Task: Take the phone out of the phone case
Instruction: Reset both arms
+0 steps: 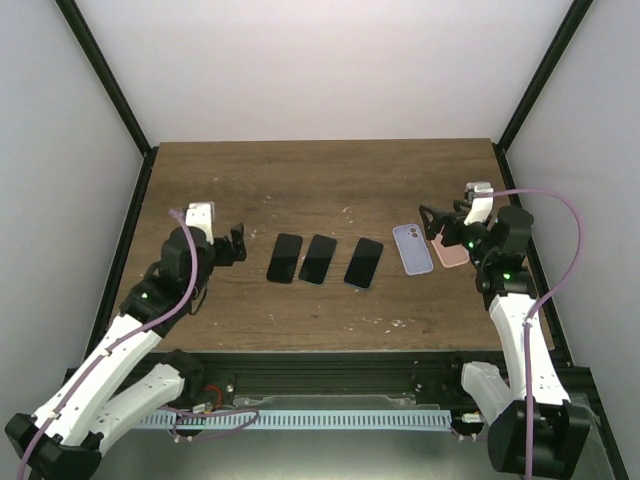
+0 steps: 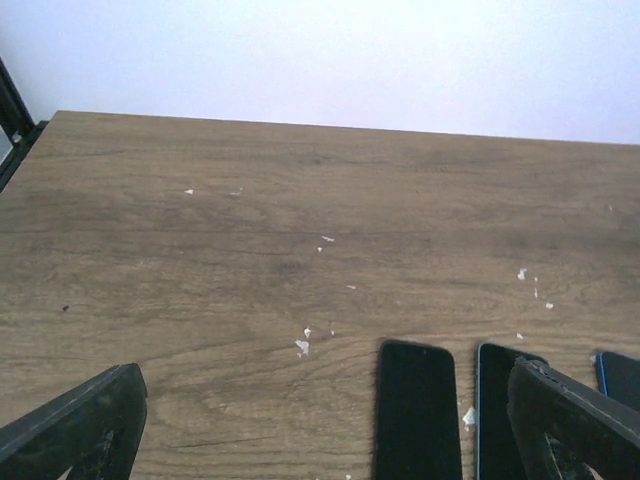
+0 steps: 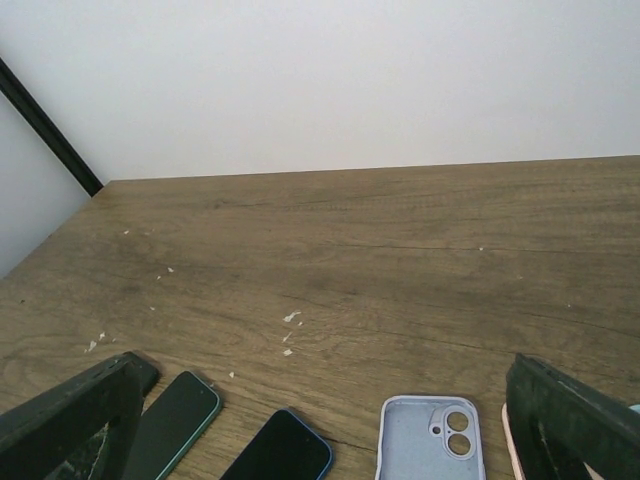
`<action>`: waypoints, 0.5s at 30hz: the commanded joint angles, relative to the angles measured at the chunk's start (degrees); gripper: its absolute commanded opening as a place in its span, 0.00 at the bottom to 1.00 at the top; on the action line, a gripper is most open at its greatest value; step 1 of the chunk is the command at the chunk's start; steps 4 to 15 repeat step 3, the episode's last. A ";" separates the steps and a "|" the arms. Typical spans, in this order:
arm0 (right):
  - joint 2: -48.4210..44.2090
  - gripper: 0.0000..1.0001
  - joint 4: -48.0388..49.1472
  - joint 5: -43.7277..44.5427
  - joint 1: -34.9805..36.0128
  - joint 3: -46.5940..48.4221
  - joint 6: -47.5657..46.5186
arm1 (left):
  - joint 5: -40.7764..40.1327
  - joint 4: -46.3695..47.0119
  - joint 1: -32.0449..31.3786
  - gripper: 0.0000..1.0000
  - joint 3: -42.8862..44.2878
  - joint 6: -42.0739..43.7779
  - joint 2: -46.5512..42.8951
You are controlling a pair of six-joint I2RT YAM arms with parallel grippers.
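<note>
Top external view, going left to right: the left gripper [image 1: 237, 246] hangs wide open and holds nothing, just beside a row of three black phones [image 1: 318, 260] lying flat on the table [image 1: 330, 175]. Next comes a light blue case [image 1: 412, 249], lying flat; it looks empty. Just right of it is a pink case [image 1: 452, 255], partly hidden under the right gripper [image 1: 438, 228], which is wide open too and holds nothing. I cannot tell if a phone sits in the pink case, but I think that one comes next. The right gripper would need to go down and grab its edge.
</note>
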 commanded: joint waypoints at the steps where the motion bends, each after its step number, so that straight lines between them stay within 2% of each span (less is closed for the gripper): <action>1: -0.53 1.00 0.89 -0.52 -0.29 1.49 0.51 | -3.09 1.50 0.10 1.00 2.09 -5.09 -0.82; 15: -0.62 1.00 0.88 -0.58 -0.29 1.55 0.51 | -2.92 1.86 -0.01 0.99 1.92 -5.13 -1.54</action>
